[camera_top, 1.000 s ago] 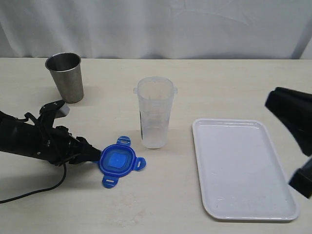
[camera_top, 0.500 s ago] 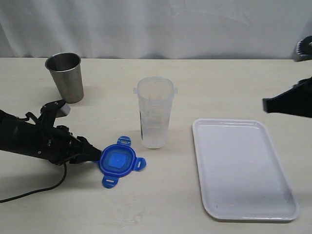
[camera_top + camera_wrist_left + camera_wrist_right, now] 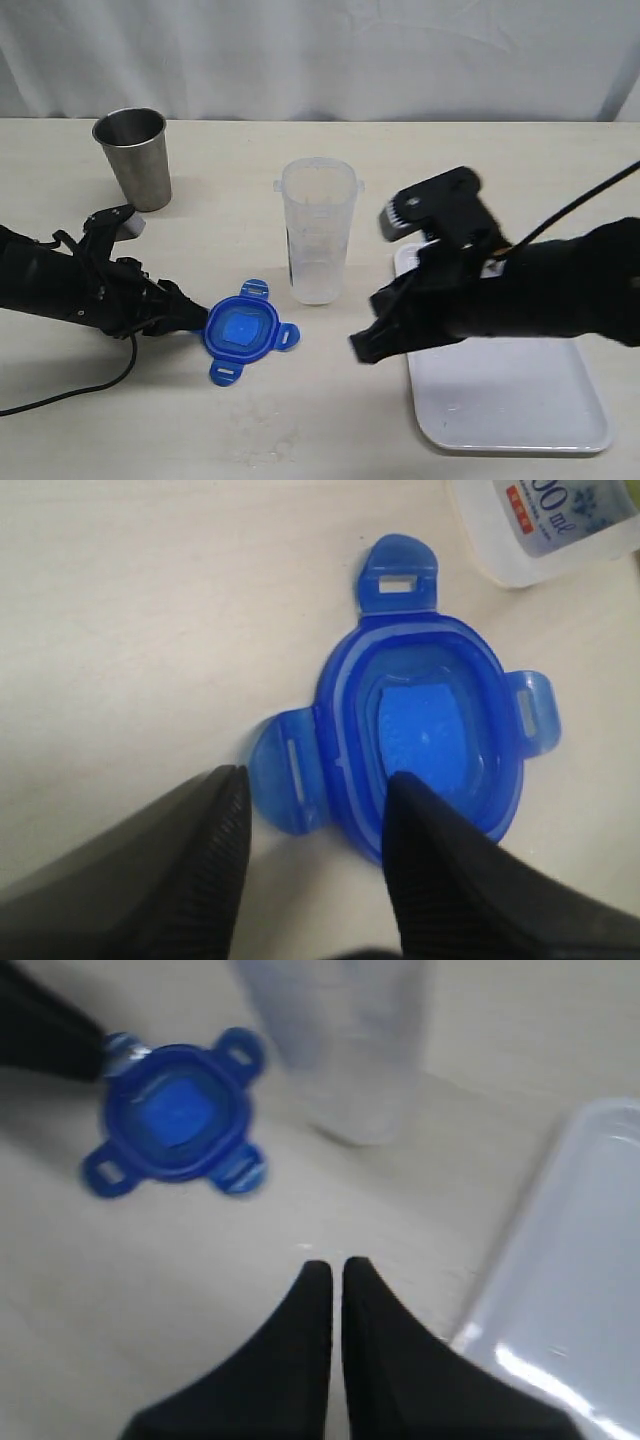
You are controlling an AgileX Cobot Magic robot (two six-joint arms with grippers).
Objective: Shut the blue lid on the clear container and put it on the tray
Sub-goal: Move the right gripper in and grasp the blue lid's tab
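Observation:
The blue lid (image 3: pixel 240 332) lies flat on the table, a little left of and in front of the clear container (image 3: pixel 318 235), which stands upright and uncovered. My left gripper (image 3: pixel 200 318) is low at the lid's left edge and open. In the left wrist view its fingers straddle one flap and the rim of the lid (image 3: pixel 430 740), with a gap beside the flap. My right gripper (image 3: pixel 358 350) is shut and empty, hovering between the lid and the white tray (image 3: pixel 520 400). The right wrist view shows the lid (image 3: pixel 175 1120), the container (image 3: pixel 340 1050) and the tray (image 3: pixel 580 1290) beyond its tips (image 3: pixel 335 1263).
A steel cup (image 3: pixel 135 158) stands at the back left of the table. The right arm's black body lies across the tray's left rim and rear part. A white curtain closes off the back. The left arm's cable trails toward the table's front left.
The right arm has swung in from the right edge, across the tray, toward the middle of the table. The left arm, the lid and the container have not moved.

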